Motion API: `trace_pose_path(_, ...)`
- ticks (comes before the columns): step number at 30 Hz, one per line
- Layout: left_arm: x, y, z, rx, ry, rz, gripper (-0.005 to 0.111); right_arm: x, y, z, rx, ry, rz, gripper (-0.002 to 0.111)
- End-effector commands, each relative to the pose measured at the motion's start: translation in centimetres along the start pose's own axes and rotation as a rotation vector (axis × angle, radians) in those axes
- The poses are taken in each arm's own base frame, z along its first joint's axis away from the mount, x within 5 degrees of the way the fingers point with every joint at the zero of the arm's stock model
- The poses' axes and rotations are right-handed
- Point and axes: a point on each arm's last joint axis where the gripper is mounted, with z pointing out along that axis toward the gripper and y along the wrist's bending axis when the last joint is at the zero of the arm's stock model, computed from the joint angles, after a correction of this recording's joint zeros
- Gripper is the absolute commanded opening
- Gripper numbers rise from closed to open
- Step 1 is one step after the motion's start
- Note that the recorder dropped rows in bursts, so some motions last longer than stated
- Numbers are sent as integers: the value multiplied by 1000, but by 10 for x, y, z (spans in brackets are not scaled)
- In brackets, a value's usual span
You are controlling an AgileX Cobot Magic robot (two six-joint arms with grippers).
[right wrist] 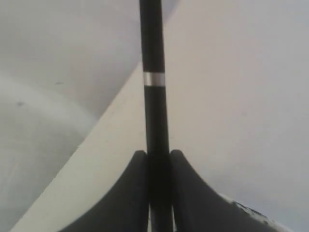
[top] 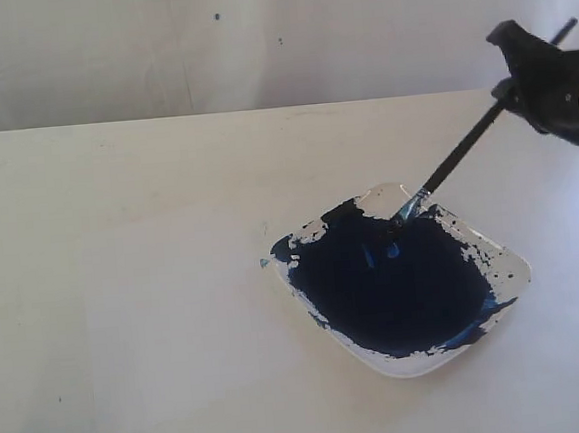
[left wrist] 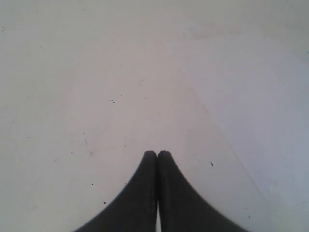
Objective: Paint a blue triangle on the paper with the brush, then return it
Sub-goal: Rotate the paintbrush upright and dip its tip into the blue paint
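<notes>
Right fingers (right wrist: 133, 193) are clamping the brush (top: 460, 158), dipping into paint (top: 396, 288); light loading should spare drips. Left fingers (left wrist: 140, 193) are sitting together.

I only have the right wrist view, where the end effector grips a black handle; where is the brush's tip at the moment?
Observer: In the exterior view the brush slants down, its tip at the far edge of the blue paint in the dish.
Operator: Thank you. Is a triangle painted yet?
Observer: None shows there; the table around the dish looks plain white.
Operator: And the left end effector?
Observer: The left wrist view shows it shut, holding nothing, above the white table.
</notes>
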Motion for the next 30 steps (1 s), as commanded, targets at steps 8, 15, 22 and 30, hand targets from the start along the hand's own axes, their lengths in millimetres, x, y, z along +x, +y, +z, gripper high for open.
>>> trace_pose_path(8,2,0,1,6,10,-6,0,-3,45,-22,-442,-41,-335,3)
trace_pose_path(15,2,0,1,6,10,-6,0,-1,64,-41,-654,-182,-698,3)
trace_pose_path(22,2,0,1,6,10,-6,0,16,43,-44,-675,-258,-746,3)
trace_pose_path(30,2,0,1,6,10,-6,0,34,18,-36,-609,-217,-765,3)
